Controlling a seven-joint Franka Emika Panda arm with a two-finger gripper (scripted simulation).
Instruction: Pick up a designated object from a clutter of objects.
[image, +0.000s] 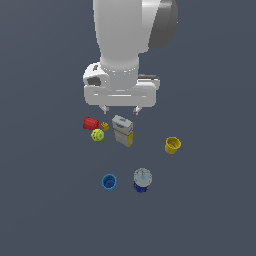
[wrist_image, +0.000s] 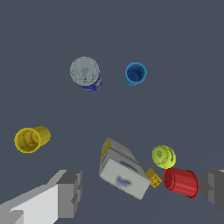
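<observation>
Below my wide-open, empty gripper (image: 120, 110) the clutter sits on a plain dark floor (image: 210, 215). Going from the exterior view's left: the red cup (image: 90, 123) lies on its side, the tiny orange piece (image: 104, 126) and yellow-green ball (image: 97, 135) just beside it. Next comes the grey-and-yellow box (image: 122, 131). Nearer that camera, well apart from my fingers (wrist_image: 70, 192), the bright-blue cup (image: 109, 182) stands upright, near the dark-blue grey-topped object (image: 142, 180). Farthest right, alone, is the yellow cup (image: 172, 145).
</observation>
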